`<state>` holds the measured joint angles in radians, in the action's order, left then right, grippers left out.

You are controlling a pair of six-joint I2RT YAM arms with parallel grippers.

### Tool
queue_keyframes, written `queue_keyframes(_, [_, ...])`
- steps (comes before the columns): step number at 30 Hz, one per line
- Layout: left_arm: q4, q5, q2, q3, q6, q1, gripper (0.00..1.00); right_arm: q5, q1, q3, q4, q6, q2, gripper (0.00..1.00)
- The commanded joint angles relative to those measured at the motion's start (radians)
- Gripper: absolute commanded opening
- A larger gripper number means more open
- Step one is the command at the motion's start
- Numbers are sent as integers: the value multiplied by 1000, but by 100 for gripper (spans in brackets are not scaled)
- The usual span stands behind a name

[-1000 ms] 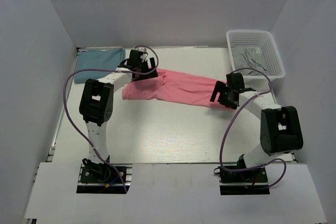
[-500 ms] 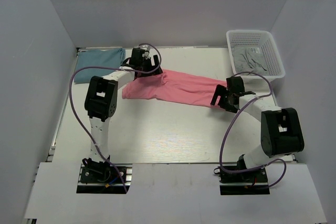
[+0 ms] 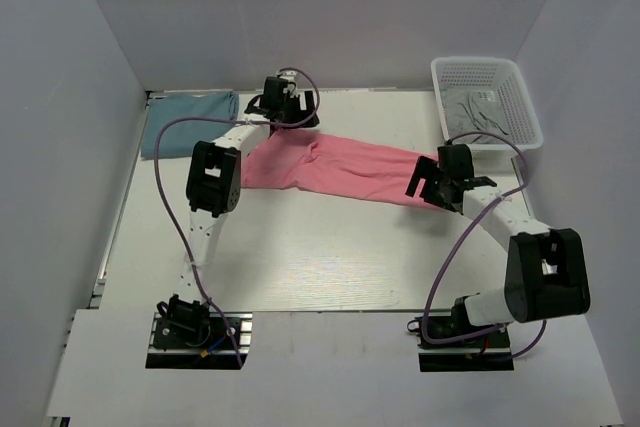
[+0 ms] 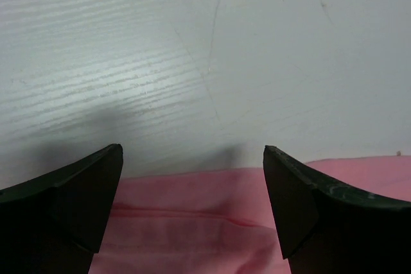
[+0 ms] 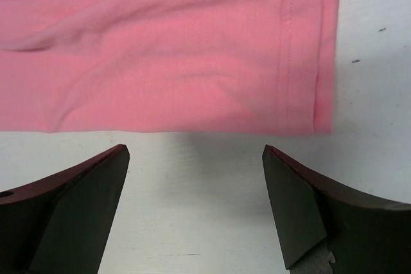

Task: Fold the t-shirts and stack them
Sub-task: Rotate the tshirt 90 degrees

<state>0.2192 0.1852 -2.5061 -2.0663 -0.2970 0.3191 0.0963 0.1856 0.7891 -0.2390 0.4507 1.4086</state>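
A salmon pink t-shirt (image 3: 340,167) lies in a long, loosely flattened band across the middle of the table. A dusty teal t-shirt (image 3: 188,119) lies folded at the far left corner. My left gripper (image 3: 287,112) hovers over the pink shirt's far edge, open and holding nothing. In the left wrist view the pink cloth (image 4: 192,222) runs between and below the left gripper (image 4: 192,152). My right gripper (image 3: 422,187) is at the shirt's right end, open. In the right wrist view the right gripper (image 5: 192,152) is over bare table just short of the shirt's hemmed edge (image 5: 192,49).
A white mesh basket (image 3: 520,97) stands at the far right with grey cloth (image 3: 478,107) in it. White walls close in the table on the left, back and right. Purple cables loop from both arms.
My left gripper has moved away from the base and rightward, to the pink shirt's far edge. My right gripper has shifted slightly right. Both stayed open.
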Motion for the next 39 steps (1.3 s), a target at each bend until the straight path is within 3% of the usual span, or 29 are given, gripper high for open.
queue_keyframes(1, [57, -15, 122, -31, 18, 15, 100, 20, 0, 35, -11, -29, -48, 90])
queue_keyframes(4, [-15, -27, 255, 43, 57, 15, 100, -9, 3, 70, 17, -41, -22, 90])
queue_keyframes(10, [143, -131, 372, -66, 84, 25, 100, 14, 2, 142, 4, -41, 62, 90])
queue_keyframes(14, [167, -234, 548, 231, -13, 15, 100, 55, 3, 200, -13, -15, 177, 90])
queue_keyframes(16, [184, -234, 668, 479, -123, 15, 100, 48, 0, 254, -14, 2, 214, 90])
queue_keyframes(19, [71, -208, 772, 795, -235, 15, 100, 39, 6, 324, -46, 9, 291, 90])
queue_keyframes(22, [28, -193, 780, 891, -267, 15, 100, 37, 3, 328, -59, 16, 332, 90])
queue_keyframes(26, [133, -260, 659, 802, -268, 15, 100, 40, 2, 236, -46, 25, 319, 90])
queue_keyframes(32, [132, -202, 448, 635, -268, -3, 100, 17, 34, 67, -29, 28, 248, 90])
queue_keyframes(36, [149, -250, 203, 329, -190, 31, 100, -62, 98, -81, -51, 0, 111, 90])
queue_keyframes(38, [160, -151, 89, 180, -156, 31, 100, -171, 191, -143, -60, -4, 61, 90])
queue_keyframes(39, [170, -100, 28, 2, -156, 31, 100, -214, 240, -186, -71, -3, -7, 90])
